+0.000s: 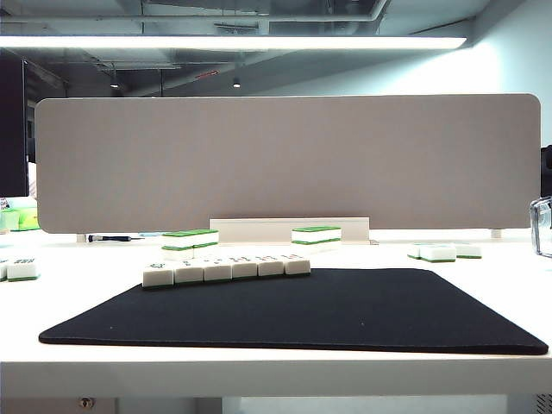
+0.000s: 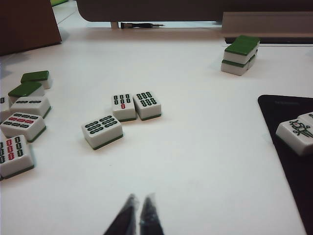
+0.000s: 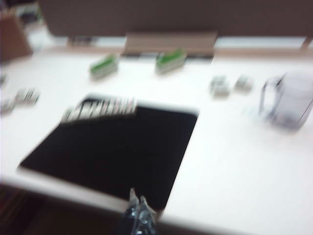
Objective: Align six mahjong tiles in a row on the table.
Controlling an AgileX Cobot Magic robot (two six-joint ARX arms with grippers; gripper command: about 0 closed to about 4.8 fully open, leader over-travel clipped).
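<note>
Left gripper (image 2: 142, 215): closed, fingertips together with nothing between them, low over bare white table (image 2: 205, 161) beside the black mat (image 2: 288, 147).
Right gripper (image 3: 138, 208): closed and empty in a blurred frame, above the near edge of the mat (image 3: 112, 152).
Exterior view, six mahjong tiles (image 1: 226, 269): one touching row on the mat's (image 1: 293, 310) far edge, faces up; the row's long axis runs side to side along that edge, its left end slightly nearer the camera. Neither gripper shows here.
Exterior view, stacked tiles (image 1: 190, 240): green tops up, on the table (image 1: 259, 371) behind the mat; a second stack (image 1: 316, 235) further right, before the grey partition (image 1: 285, 164).
Left wrist view, loose tiles (image 2: 121, 116): three face up on the table, well apart from the mat; more tiles (image 2: 22, 127) further away from it.
Left wrist view, row end tile (image 2: 297, 132): face up on the mat's corner.
Right wrist view, row (image 3: 100, 108): a pale streak along the mat's far edge, marks unreadable.
Right wrist view, clear container (image 3: 288, 98): on the table, well apart from the mat.
</note>
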